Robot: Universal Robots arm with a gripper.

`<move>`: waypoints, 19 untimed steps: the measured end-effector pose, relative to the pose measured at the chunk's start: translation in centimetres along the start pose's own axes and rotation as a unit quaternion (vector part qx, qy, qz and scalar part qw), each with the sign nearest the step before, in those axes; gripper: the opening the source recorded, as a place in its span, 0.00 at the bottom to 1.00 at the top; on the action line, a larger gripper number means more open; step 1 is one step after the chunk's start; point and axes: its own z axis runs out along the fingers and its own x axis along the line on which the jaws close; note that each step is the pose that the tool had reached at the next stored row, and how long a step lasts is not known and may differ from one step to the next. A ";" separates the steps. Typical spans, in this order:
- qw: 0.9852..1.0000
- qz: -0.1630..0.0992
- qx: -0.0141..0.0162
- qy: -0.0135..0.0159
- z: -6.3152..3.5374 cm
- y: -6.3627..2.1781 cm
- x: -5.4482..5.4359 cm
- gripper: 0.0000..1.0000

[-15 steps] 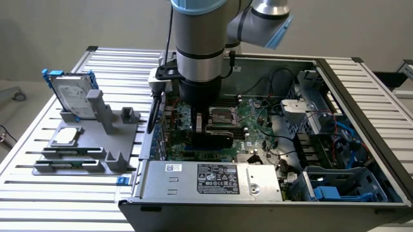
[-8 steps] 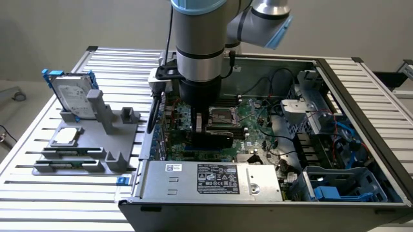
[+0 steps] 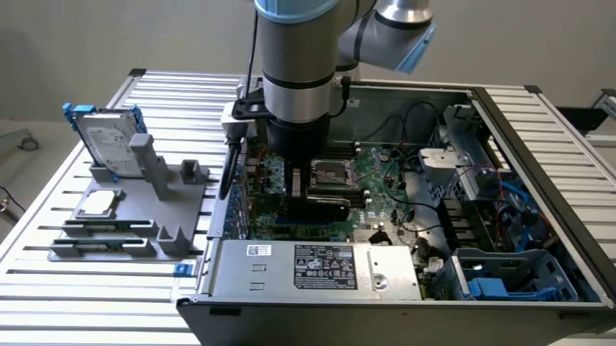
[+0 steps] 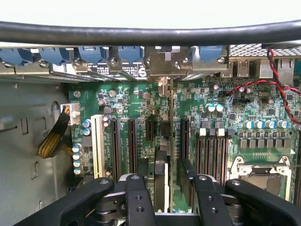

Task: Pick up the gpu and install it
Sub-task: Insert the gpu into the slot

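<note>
One gripper (image 4: 167, 190) is down inside one open computer case (image 3: 529, 173). Its two fingers (image 4: 136, 197) stand part open around one gpu (image 4: 161, 162), which stands on edge over the green board (image 4: 136, 101). In the exterior view, one silver hard drive (image 3: 101, 140) stands at nine o'clock from the case.

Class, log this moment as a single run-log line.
tool: part open around gpu | gpu: upright, low over motherboard slots, inside case | seated: cannot tell

1 gpu (image 4: 161, 181); 1 hard drive (image 3: 102, 141); 1 computer case (image 3: 385, 326)
</note>
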 end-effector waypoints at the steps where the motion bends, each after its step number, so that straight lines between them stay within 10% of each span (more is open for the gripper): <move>1: 1.000 0.000 0.000 0.000 0.00 0.00 0.0 0.41; 19: 1.000 0.000 -0.001 0.000 -0.01 0.01 0.0 0.26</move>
